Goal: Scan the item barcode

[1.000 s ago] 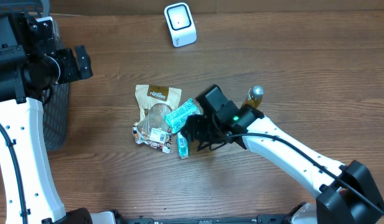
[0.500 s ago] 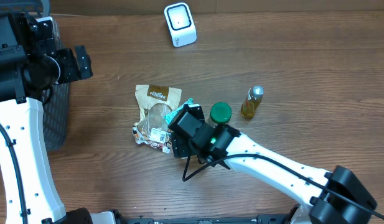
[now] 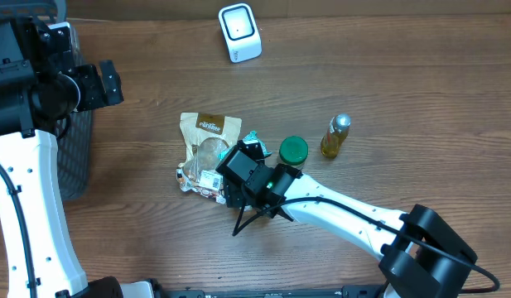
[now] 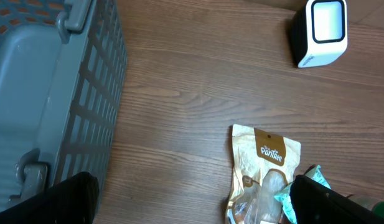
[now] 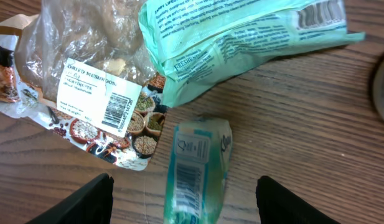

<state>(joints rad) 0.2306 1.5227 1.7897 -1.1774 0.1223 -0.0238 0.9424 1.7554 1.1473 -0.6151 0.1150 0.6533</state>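
Observation:
A pile of packets lies mid-table: a tan pouch (image 3: 209, 128), a clear pouch with a white barcode label (image 5: 99, 99), a mint-green bag (image 5: 241, 37) and a small teal packet (image 5: 195, 169) showing its barcode. My right gripper (image 5: 188, 202) hangs open over the pile, its fingers either side of the teal packet and apart from it. In the overhead view the right gripper (image 3: 232, 187) covers the front of the pile. The white scanner (image 3: 239, 33) stands at the back. My left gripper (image 3: 104, 84) is open at the far left, holding nothing.
A grey basket (image 4: 61, 87) stands at the left table edge beneath the left arm. A green lid (image 3: 293, 151) and a small yellow bottle (image 3: 337, 136) stand right of the pile. The scanner (image 4: 322, 30) and tan pouch (image 4: 266, 168) also show in the left wrist view.
My right gripper has swung left, from beside the bottle to over the pile's front, uncovering the green lid. The left arm has not moved.

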